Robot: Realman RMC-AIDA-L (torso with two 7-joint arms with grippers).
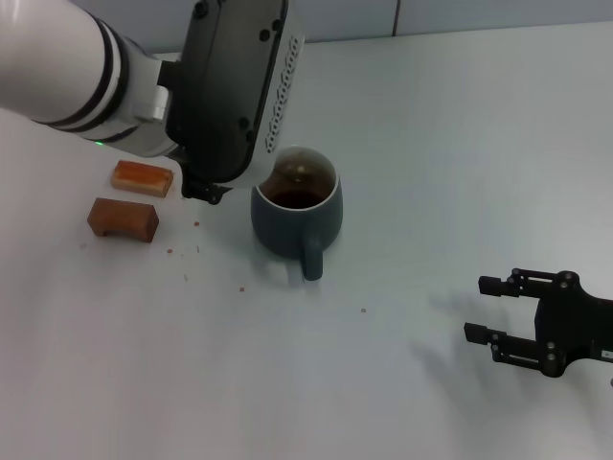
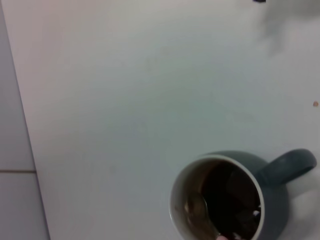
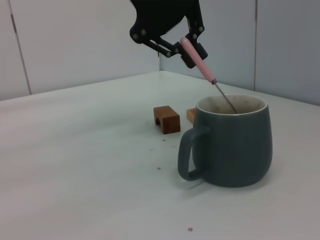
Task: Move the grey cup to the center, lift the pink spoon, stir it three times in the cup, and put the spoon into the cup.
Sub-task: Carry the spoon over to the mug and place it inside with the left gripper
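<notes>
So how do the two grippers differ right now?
The left gripper is up over the grey cup, shut on the pink spoon, whose bowl dips inside the cup. The right gripper sits low over the table, away from the cup, open and holding nothing. Both are black.

1. We've got the grey cup [image 1: 297, 213] sitting upright on the white table, just beside the two brown blocks. It's dark blue-grey with a cream rim, brown stains and dark liquid inside, and its loop handle faces the front of the table.
2. The pink spoon [image 3: 205, 71] is tilted, pale pink handle sticking up above the cup's rim, metal end down inside the cup.
</notes>
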